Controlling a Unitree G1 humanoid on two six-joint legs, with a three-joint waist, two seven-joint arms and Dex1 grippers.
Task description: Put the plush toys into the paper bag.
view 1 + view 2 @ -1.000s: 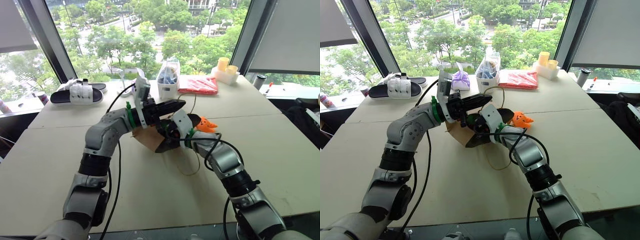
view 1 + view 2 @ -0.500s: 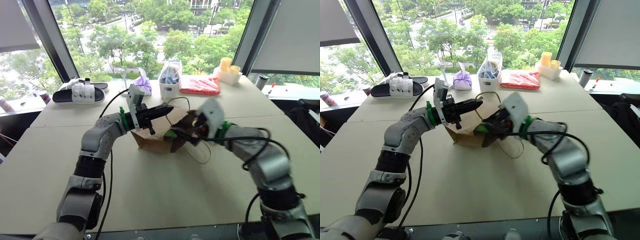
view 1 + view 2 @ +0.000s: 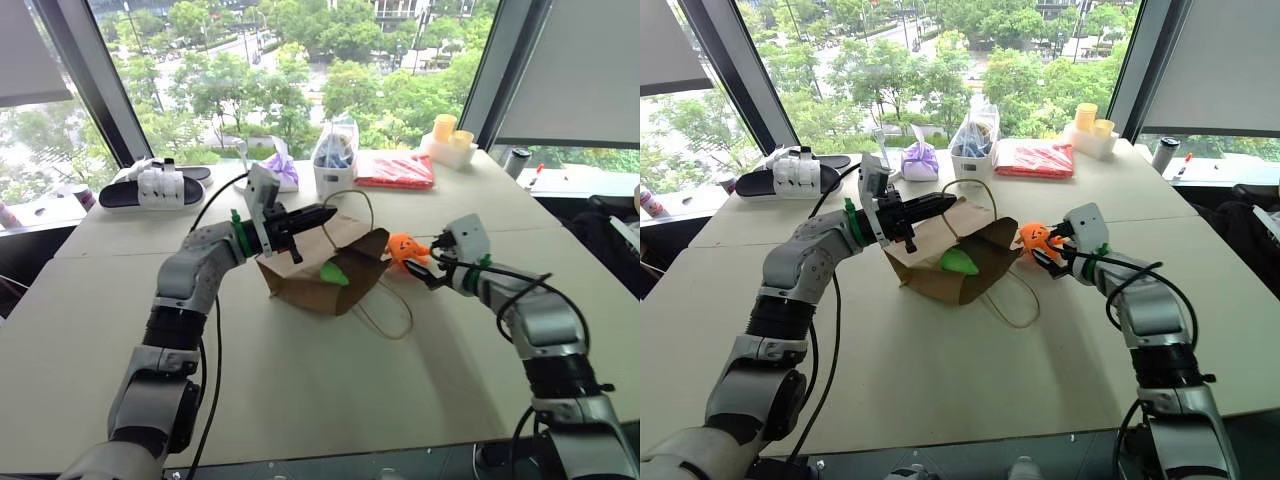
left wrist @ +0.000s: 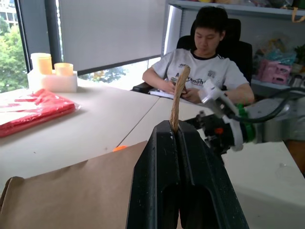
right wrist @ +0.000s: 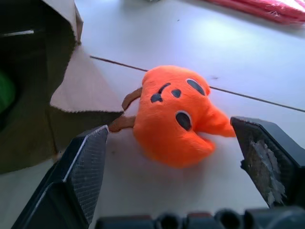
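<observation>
Head view: left gripper (image 3: 325,212) jaws pinch the paper bag (image 3: 300,280) handle; green toy (image 3: 335,273) in its mouth.

Right wrist view: right gripper (image 5: 176,176) jaws spread around orange toy (image 5: 174,117) on bench (image 5: 157,38). Looks soft, light; grab mid-body.

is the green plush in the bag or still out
In. The green plush toy lies just inside the open mouth of the paper bag, which lies on its side, while the orange plush toy sits outside on the table.

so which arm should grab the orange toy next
Right. The right gripper is open with the orange toy between its fingers, while the left gripper is shut on the paper bag's handle.
</observation>
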